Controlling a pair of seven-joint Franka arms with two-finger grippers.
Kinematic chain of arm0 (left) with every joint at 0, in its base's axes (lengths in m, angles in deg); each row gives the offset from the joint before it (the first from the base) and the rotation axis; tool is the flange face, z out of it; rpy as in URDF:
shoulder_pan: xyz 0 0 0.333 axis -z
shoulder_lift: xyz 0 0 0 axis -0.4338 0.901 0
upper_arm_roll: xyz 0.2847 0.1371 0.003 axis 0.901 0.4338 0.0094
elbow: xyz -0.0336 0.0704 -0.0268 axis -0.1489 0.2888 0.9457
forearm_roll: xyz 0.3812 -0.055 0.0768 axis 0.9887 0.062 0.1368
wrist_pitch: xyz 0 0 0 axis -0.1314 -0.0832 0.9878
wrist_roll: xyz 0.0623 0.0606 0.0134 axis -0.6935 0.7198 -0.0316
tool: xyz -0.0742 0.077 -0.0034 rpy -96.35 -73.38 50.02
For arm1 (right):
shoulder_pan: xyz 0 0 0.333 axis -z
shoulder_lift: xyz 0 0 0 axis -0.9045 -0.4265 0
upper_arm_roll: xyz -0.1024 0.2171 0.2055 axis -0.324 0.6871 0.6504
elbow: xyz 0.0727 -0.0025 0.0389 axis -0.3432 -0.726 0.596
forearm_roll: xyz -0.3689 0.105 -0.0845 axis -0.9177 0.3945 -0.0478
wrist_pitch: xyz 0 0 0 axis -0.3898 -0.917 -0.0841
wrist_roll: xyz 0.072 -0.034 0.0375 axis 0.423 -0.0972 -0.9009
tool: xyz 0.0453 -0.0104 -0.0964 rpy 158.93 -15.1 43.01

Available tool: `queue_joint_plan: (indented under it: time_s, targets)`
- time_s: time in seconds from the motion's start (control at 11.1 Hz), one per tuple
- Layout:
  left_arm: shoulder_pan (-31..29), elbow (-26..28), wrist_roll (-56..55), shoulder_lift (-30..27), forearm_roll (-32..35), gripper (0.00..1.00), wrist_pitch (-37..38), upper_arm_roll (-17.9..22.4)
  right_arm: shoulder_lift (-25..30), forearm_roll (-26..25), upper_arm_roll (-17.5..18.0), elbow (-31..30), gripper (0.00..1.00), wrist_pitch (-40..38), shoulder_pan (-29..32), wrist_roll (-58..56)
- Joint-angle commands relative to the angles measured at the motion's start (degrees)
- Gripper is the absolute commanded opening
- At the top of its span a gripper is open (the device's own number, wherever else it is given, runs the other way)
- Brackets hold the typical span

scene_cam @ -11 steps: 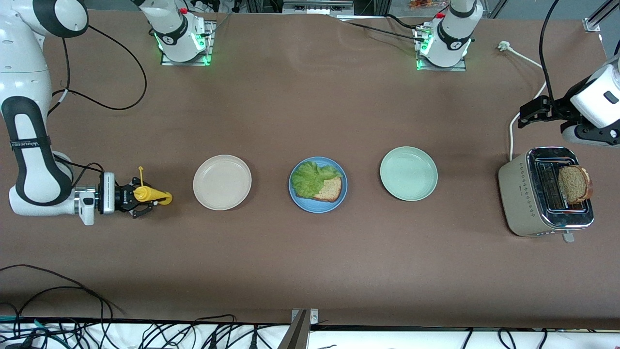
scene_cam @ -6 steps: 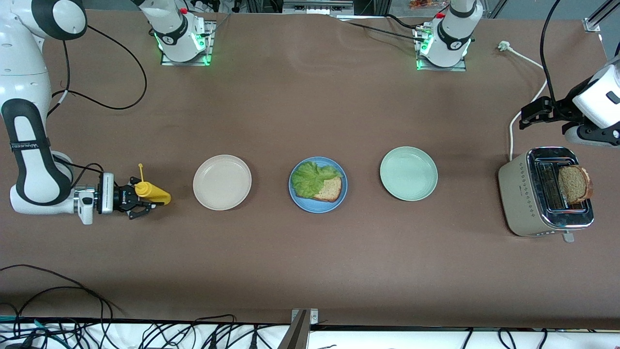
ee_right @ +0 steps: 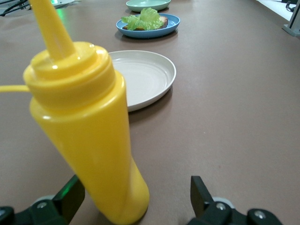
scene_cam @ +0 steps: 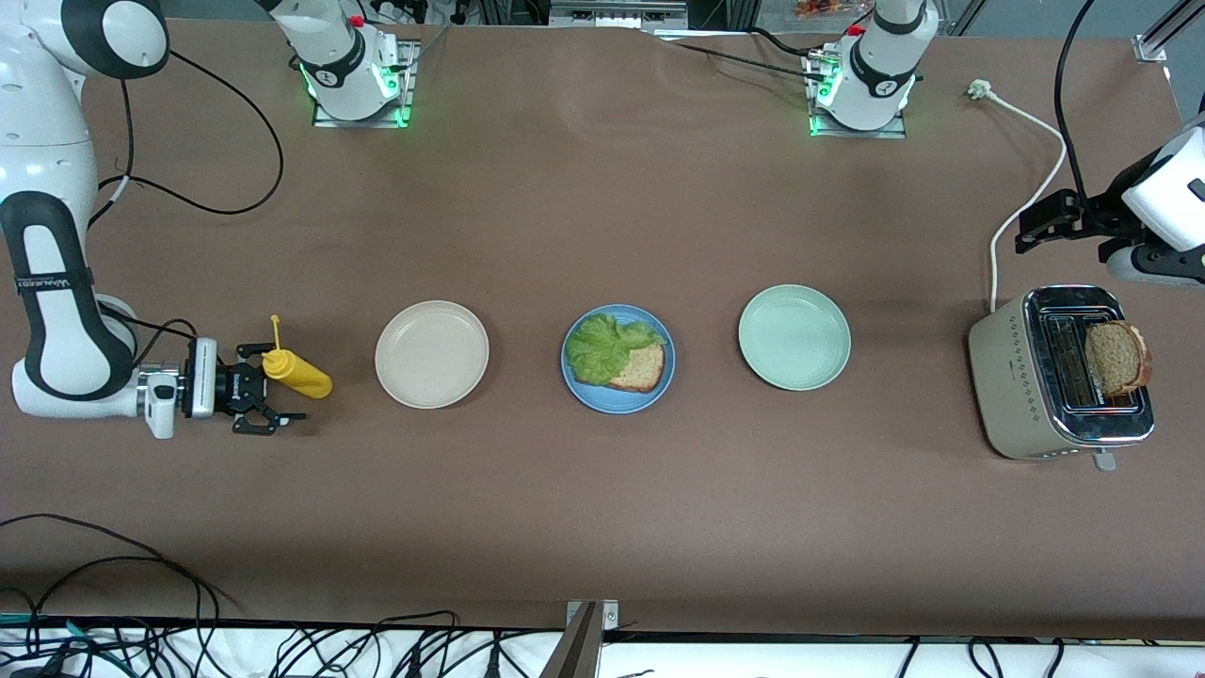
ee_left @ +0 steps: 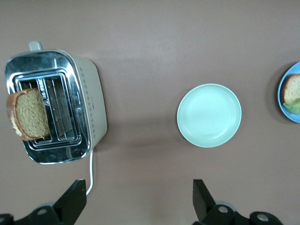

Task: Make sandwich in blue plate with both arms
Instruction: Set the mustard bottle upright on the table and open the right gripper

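Note:
The blue plate (scene_cam: pixel 602 403) sits mid-table with one bread slice (scene_cam: pixel 642 367) and a lettuce leaf (scene_cam: pixel 601 344) on it. A second bread slice (scene_cam: pixel 1117 358) stands in the toaster (scene_cam: pixel 1031 377). My right gripper (scene_cam: pixel 273 386) is open at the right arm's end of the table. A yellow squeeze bottle (scene_cam: pixel 299 375) stands between its fingers, close to one of them (ee_right: pixel 70 194). My left gripper (scene_cam: pixel 1036 221) is open and empty, up over the toaster's white cord. The left wrist view shows the toaster (ee_left: pixel 91 108), its bread (ee_left: pixel 29 115) and the blue plate's edge (ee_left: pixel 281 93).
A cream-white plate (scene_cam: pixel 431 354) lies between the bottle and the blue plate. A pale mint-green plate (scene_cam: pixel 794 337) lies between the blue plate and the toaster. The toaster's cord (scene_cam: pixel 1021 212) runs toward the left arm's base.
My right gripper has opened, let go of the yellow bottle and drawn back toward the right arm's end. My left gripper has drifted slightly away from the toaster.

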State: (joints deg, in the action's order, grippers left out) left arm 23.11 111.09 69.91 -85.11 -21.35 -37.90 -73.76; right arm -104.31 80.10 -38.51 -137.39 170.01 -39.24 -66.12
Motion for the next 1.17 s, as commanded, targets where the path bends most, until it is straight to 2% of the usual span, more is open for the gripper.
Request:
queue_joint_plan:
  time_s: [0.0,0.54,0.99,1.08]
  targets:
    - [0.2,-0.2,0.9,1.4,0.7,1.0,-2.1,3.2,-0.3,-3.1,-0.8,1.5,1.0,-0.4,0.5,-0.1]
    - [0.1,-0.3,3.1,6.4,2.3,1.0,-9.5,9.7,2.6,-11.1,-3.0,4.6,1.0,-0.7,0.3,2.0]
    - [-1.3,-0.3,11.7,13.0,2.6,1.0,-16.2,15.9,12.6,-18.3,-2.9,2.9,1.0,-0.9,-2.8,22.6]
    - [-2.1,-0.3,12.1,14.3,2.5,1.0,-16.8,16.2,14.3,-20.0,-2.9,2.9,1.0,-1.3,-3.7,27.7]
